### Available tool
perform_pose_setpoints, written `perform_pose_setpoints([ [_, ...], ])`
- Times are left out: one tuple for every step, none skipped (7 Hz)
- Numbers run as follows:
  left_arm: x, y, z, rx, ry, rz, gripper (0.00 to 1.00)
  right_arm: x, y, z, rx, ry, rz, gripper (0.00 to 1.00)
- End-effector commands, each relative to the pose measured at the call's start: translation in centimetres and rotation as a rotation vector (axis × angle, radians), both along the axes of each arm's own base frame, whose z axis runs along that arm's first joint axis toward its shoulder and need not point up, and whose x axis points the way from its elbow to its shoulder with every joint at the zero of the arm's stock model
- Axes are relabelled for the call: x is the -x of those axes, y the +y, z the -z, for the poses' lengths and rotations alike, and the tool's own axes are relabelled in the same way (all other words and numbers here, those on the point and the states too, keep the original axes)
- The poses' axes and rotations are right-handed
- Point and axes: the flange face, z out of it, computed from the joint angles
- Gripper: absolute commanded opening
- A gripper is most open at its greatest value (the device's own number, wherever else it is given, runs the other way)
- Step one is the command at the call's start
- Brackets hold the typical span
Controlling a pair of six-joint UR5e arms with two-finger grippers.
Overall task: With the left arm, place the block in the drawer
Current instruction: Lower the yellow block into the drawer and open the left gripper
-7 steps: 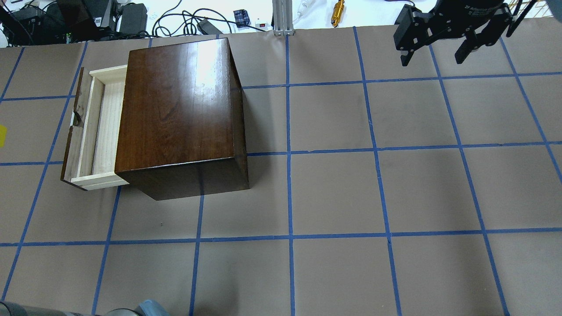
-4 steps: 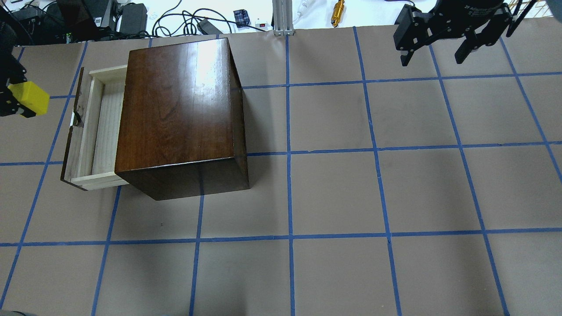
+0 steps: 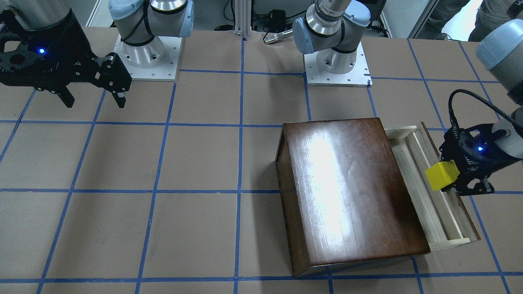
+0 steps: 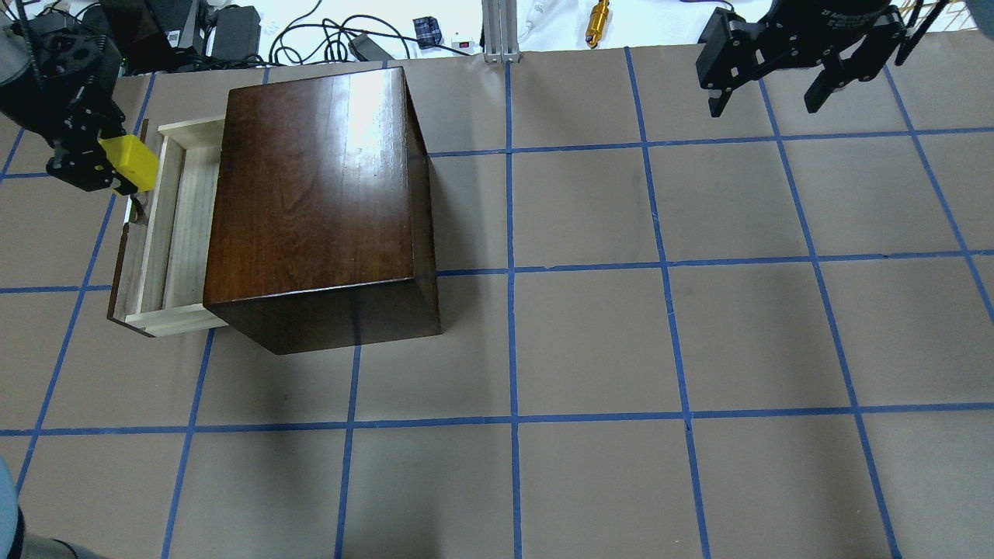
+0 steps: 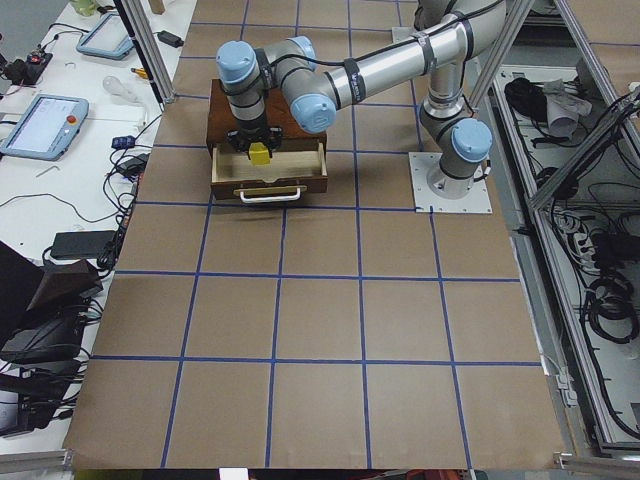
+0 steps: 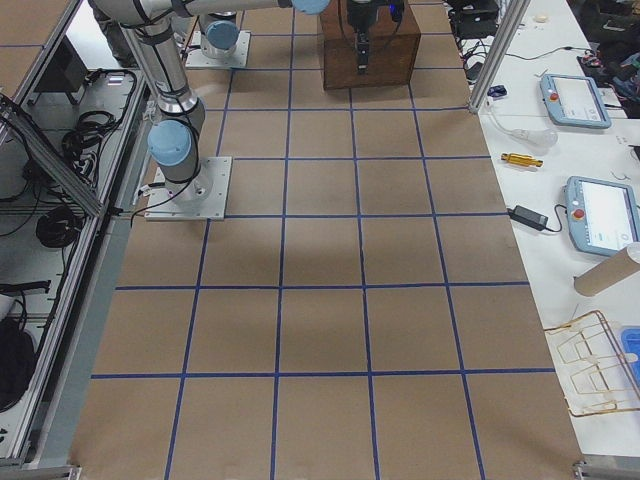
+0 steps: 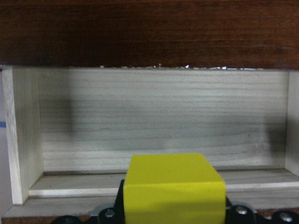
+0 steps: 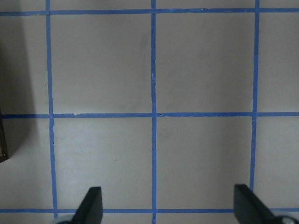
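My left gripper (image 4: 116, 167) is shut on the yellow block (image 4: 133, 162), holding it in the air above the open drawer. It also shows in the front-facing view (image 3: 447, 177) with the block (image 3: 442, 174). The drawer (image 4: 172, 225) is pulled out of the dark-brown wooden box (image 4: 318, 194); its pale wood floor (image 7: 159, 121) looks bare in the left wrist view, behind the block (image 7: 173, 189). My right gripper (image 4: 769, 97) is open and empty, high over the far right of the table; its fingertips (image 8: 91, 205) show above bare paper.
The table is brown paper with a blue tape grid (image 4: 512, 268). Cables and tools lie beyond the far edge (image 4: 349, 35). Both arm bases (image 3: 335, 61) stand at the robot's side. Tablets lie on a side bench (image 6: 600, 215).
My left gripper has come in from the left edge with the yellow block, moving right and away toward the open drawer. The right gripper has not moved.
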Motion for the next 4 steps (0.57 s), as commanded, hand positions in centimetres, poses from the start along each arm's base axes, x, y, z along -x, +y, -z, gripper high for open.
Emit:
perform_pose_setpoints([
  [0.7,-0.7,2.6,0.013,-0.005,0.030,0.00,0.0,0.0,0.0,-0.001,0.000,0.000,1.00],
  [1.0,-0.4,3.2,0.003,-0.001,0.034,0.00,0.0,0.0,0.0,0.001,0.001,0.000,1.00],
  [1.3,0.0,4.0,-0.014,0.003,0.037,0.00,0.0,0.0,0.0,0.001,0.000,0.000,1.00],
  [1.3,0.3,4.7,-0.013,0.001,0.034,0.00,0.0,0.0,0.0,0.001,0.000,0.000,1.00],
])
